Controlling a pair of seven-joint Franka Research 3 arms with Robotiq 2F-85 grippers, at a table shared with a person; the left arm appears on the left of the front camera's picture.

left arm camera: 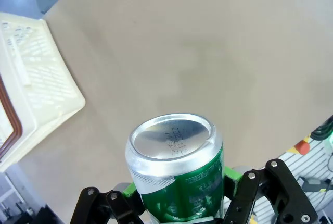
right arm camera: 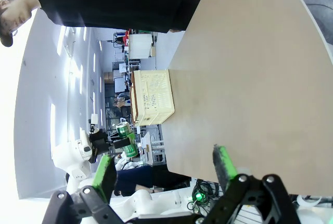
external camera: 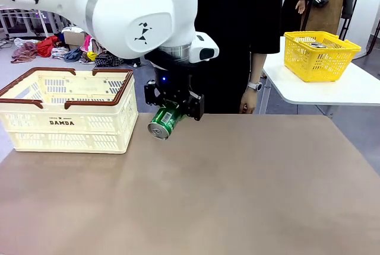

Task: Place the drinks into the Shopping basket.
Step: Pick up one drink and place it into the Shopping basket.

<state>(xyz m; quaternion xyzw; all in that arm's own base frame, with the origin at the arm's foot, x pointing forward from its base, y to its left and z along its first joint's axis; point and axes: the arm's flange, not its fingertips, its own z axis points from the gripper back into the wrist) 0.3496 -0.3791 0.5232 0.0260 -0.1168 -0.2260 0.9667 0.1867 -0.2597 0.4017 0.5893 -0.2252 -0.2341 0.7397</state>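
Your left tool (external camera: 174,105) is clamping the green can (external camera: 164,121) across its body and tilting it clear above the bench (external camera: 249,184), just beside the Shopping basket (external camera: 65,121), probably for carrying it in. Your right tool (right arm camera: 165,169) is hanging wide, gripping nothing.

We see a matte brown surface (external camera: 237,195) under soft, even light. Beyond its far right corner stands a white table (external camera: 332,92) carrying a bright yellow basket (external camera: 314,65). Grey floor (external camera: 362,127) shows below that table. At the far left, a heap of coloured clothes (external camera: 44,46) lies on the floor.
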